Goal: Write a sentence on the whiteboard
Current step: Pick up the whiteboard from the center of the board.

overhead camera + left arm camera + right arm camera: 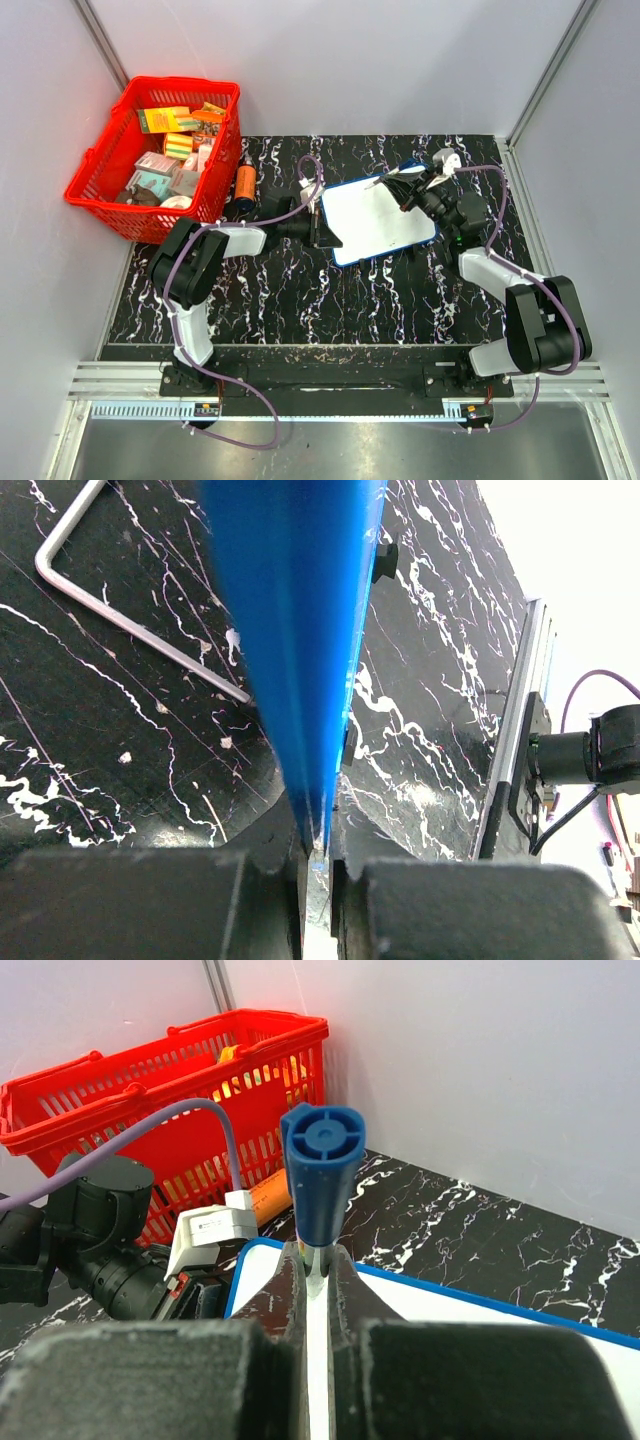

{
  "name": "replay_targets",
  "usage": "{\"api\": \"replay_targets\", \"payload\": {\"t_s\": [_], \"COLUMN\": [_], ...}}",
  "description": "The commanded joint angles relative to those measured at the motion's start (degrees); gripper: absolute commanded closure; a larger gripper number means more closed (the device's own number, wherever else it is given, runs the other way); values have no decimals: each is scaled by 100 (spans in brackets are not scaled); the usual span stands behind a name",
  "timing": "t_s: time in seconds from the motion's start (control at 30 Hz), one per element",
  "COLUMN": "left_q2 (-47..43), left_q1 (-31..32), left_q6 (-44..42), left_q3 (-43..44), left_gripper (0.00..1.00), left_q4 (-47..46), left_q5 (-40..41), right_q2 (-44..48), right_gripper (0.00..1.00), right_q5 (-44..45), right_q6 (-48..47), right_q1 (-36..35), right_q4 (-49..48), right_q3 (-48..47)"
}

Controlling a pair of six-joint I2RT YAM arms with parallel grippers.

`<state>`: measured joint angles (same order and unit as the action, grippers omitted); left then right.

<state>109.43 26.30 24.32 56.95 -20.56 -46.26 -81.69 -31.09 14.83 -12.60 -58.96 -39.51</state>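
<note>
Smooth, glossy whiteboard (380, 222) — red plastic basket (182, 84).

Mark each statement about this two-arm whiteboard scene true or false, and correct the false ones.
1. The left pincer is clamped on the blue edge of the whiteboard. True.
2. The red basket is empty. False: it holds boxes and other small items.
3. The right pincer grips a marker with a blue end. True.
4. The whiteboard lies inside the red basket. False: it is out on the black marbled table, apart from the basket, between the two arms.
</note>
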Motion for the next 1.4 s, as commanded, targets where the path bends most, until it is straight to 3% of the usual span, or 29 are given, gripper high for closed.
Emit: {"api": "replay_targets", "payload": {"t_s": [0.0, 0.3, 0.6, 0.87, 0.97, 1.07, 1.1, 1.17, 1.37], "left_q2": [96, 0, 219, 255, 237, 255, 263, 272, 386], "left_q1": [41, 112, 112, 112, 112, 112, 112, 112, 112], "left_q6": [-278, -252, -418, -533, -524, -498, -489, -498, -692], "left_q3": [-184, -237, -193, -34, -26, 27, 44, 175, 449], "left_gripper": [100, 100, 100, 100, 100, 100, 100, 100, 100], "left_q4": [755, 808, 579, 948, 992, 1054, 1088, 1176, 1634], "left_q5": [759, 803, 627, 706, 759, 768, 759, 768, 856], "right_q2": [250, 13, -145, 13, -66, -57, -92, -154, -93], "right_gripper": [100, 100, 100, 100, 100, 100, 100, 100, 100], "right_q5": [7, -55, -108, -20, -229, -904, -1038, -1232, -951], "right_q6": [-208, -244, -358, -464, -411, -262, -270, -235, -147], "right_q1": [12, 12, 12, 12, 12, 21, 29, 21, 21], "right_q4": [-520, -1257, -1565, -1689, -1549, -471, 342, 849, 113], "right_q3": [66, 224, 452, 751, 646, 129, -73, -548, -259]}}
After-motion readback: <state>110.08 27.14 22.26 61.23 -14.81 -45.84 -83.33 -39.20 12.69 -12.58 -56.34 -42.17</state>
